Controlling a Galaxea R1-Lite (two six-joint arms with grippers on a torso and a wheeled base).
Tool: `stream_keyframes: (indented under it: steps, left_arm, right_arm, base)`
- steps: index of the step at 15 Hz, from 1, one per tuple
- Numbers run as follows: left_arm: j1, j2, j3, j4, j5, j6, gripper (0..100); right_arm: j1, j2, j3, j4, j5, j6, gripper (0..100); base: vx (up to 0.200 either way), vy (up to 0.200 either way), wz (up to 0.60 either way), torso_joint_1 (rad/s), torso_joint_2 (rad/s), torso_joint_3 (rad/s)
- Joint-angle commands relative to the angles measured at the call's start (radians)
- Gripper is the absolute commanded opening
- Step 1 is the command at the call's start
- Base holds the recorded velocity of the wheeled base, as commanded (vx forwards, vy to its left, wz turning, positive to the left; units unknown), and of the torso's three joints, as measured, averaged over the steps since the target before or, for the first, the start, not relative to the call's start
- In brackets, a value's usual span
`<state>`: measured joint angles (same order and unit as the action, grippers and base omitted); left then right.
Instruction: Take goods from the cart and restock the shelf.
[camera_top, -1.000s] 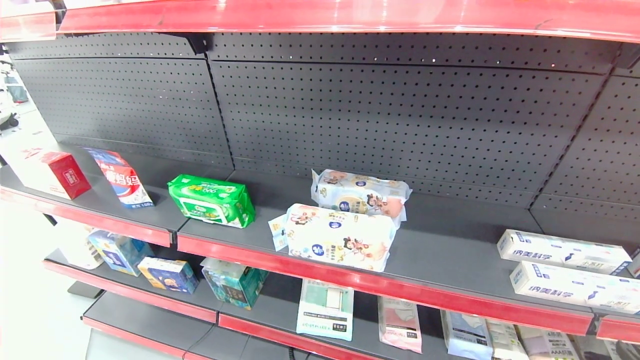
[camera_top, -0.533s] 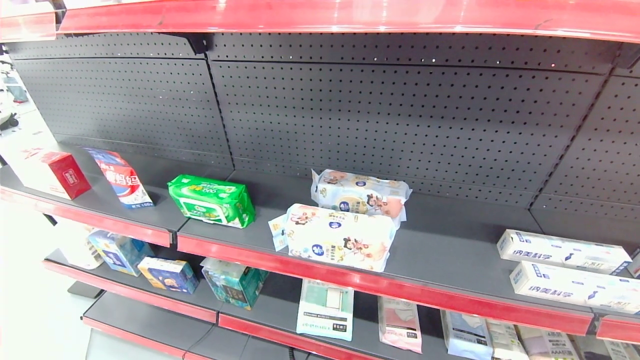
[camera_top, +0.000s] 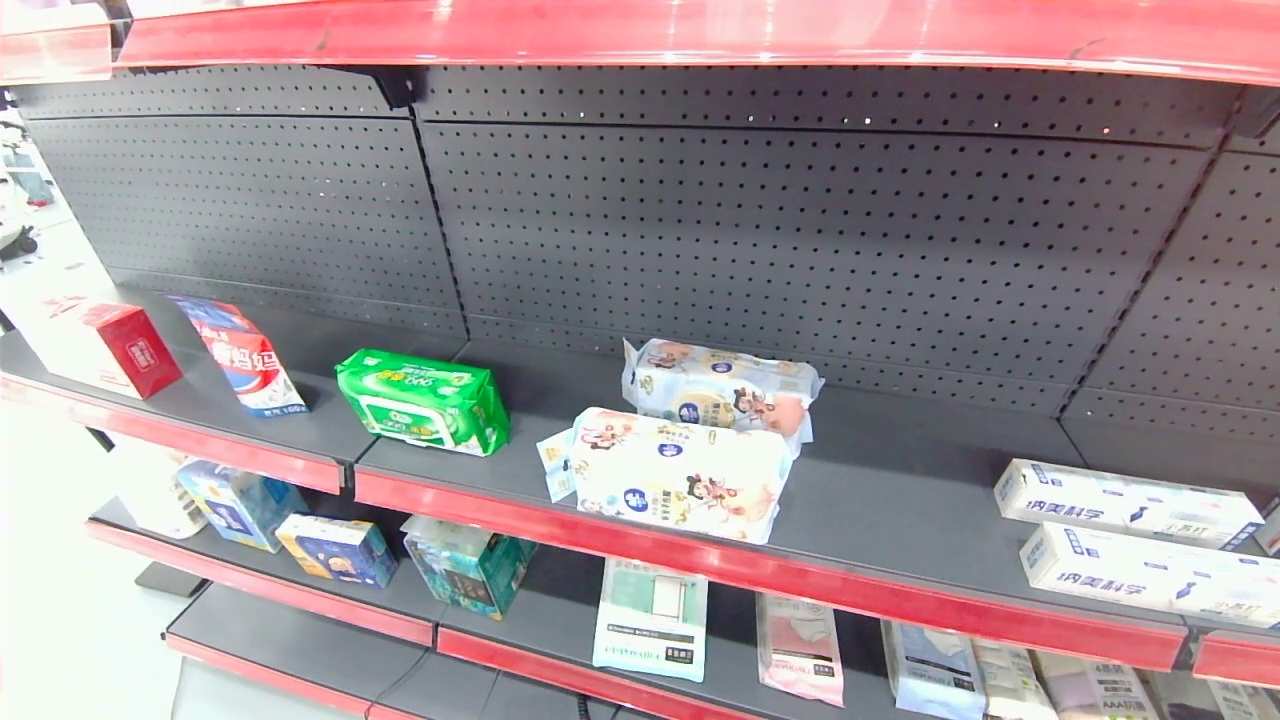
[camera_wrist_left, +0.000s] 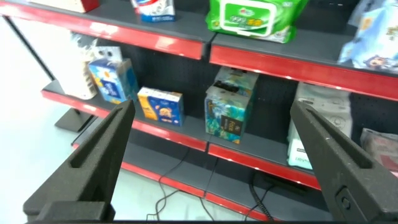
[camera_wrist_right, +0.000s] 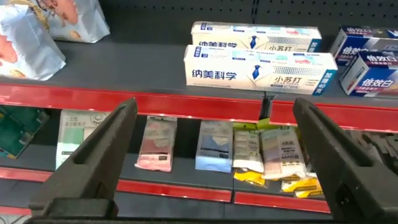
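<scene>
A black shelf board (camera_top: 900, 480) with a red front edge carries two white cartoon-printed packs (camera_top: 680, 475), one behind the other, and a green pack (camera_top: 422, 400) to their left. Two long white boxes (camera_top: 1120, 500) lie at the right end. My left gripper (camera_wrist_left: 211, 109) is open with nothing between its fingers, in front of the lower shelf's boxes (camera_wrist_left: 229, 109) and below the green pack (camera_wrist_left: 255, 15). My right gripper (camera_wrist_right: 214, 102) is also open and holds nothing, facing the long white boxes (camera_wrist_right: 258, 68).
A red box (camera_top: 130, 350) and a red-and-blue pouch (camera_top: 240, 355) stand at the shelf's left end. Between the cartoon packs and the long boxes the board is bare. Small packs (camera_wrist_right: 214, 146) lie on the shelf below, and blue-white boxes (camera_wrist_right: 367, 59) sit beside the long ones.
</scene>
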<state>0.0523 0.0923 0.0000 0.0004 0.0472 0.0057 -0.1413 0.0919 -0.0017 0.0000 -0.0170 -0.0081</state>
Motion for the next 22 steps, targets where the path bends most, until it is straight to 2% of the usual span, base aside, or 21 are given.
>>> stream_keyframes:
  steps: [1, 13, 20, 22]
  left_arm:
    - [-0.078, -0.034, 0.000, 0.000, 0.000, 0.002, 100]
    - [-0.080, -0.031, 0.000, 0.000, -0.001, 0.002, 100]
    - [-0.075, -0.046, 0.000, 0.000, -0.003, 0.002, 100]
    - [-0.074, -0.052, 0.000, 0.000, -0.003, 0.002, 100]
  right_arm:
    - [0.000, 0.008, 0.000, 0.000, 0.000, 0.000, 100]
    - [0.000, 0.008, 0.000, 0.000, 0.000, 0.000, 100]
    - [0.002, 0.008, 0.000, 0.000, 0.003, 0.002, 100]
    - [0.023, 0.009, 0.000, -0.002, 0.032, 0.013, 100]
  base:
    - [0.000, 0.000, 0.00, 0.000, 0.00, 0.000]
    - [0.000, 0.000, -0.60, 0.004, 0.00, 0.002]
    - [0.000, 0.000, 0.00, 0.000, 0.00, 0.000]
    - [0.000, 0.000, 0.00, 0.000, 0.00, 0.000]
